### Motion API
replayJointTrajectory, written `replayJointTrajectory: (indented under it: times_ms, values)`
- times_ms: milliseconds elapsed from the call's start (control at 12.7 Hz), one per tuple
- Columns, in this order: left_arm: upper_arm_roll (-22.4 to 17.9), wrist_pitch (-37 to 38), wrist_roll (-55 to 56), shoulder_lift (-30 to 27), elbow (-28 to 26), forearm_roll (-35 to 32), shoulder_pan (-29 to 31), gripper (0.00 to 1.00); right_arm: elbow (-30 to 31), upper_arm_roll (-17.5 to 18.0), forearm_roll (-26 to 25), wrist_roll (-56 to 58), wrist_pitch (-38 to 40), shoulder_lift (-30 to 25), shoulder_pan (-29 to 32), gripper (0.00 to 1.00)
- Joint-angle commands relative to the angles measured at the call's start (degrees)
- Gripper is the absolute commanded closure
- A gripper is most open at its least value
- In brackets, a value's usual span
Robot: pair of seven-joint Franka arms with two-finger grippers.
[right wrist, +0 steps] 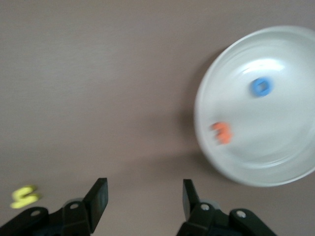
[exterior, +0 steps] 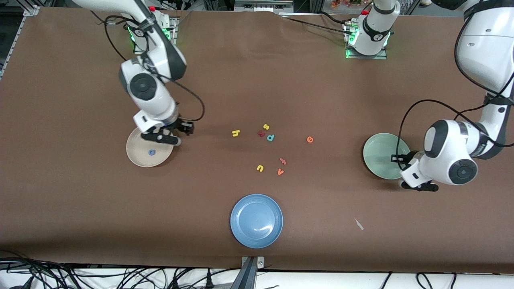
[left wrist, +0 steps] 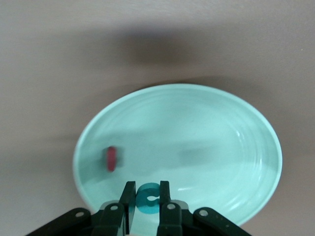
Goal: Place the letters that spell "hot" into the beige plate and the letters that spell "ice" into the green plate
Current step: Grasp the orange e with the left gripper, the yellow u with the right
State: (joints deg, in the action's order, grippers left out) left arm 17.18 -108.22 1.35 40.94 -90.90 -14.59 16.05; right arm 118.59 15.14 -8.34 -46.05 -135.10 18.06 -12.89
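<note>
Left end effector (left wrist: 146, 201) pinches the small teal plastic c (left wrist: 148, 197) over the mint-green plate (left wrist: 236, 123); right end effector (right wrist: 142, 196) spread, half cut off.

Even, bright overhead light falls on the brown table (exterior: 257, 80) with soft, short shadows under both arms. The blue plate (exterior: 256, 220) carries a small white glare streak near its centre. In the left wrist view a broad dim shadow lies on the cloth just beside the green plate (left wrist: 236, 128), and the red letter (left wrist: 111, 159) in it is smeared. The beige plate (right wrist: 295, 162) in the right wrist view is motion-blurred, with glare inside its rim.
</note>
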Motion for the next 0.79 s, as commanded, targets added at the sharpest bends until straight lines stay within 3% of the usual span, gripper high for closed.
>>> replayJointTrajectory:
  times_ms: [0,79,157,393,707]
  values:
    - [0.57,-1.91,-0.56,-0.68,-2.09,-1.67,0.74,0.46,-3.88,-0.11,0.43,-10.61,-3.23,5.30,-4.67,0.30]
    - [0.83,-1.56,-0.47,-1.12,-1.91,-1.58,0.74,0.14,-4.85,-0.11,0.17,-13.86,-4.19,6.88,-6.25,0.30]
    - [1.10,-1.04,0.05,-2.60,-1.65,-1.49,0.30,0.00,-6.08,-0.20,0.08,-17.03,-5.42,8.72,-7.92,0.30]
    - [6.00,5.80,2.59,-7.00,0.02,-0.61,-0.58,0.00,-9.68,-0.20,-2.02,-24.94,-6.58,12.86,-11.53,0.30]
    - [15.40,8.90,20.05,-9.12,-0.68,3.51,-0.49,0.00,-10.39,-0.29,-8.78,-34.18,-7.36,16.12,-14.52,0.22]
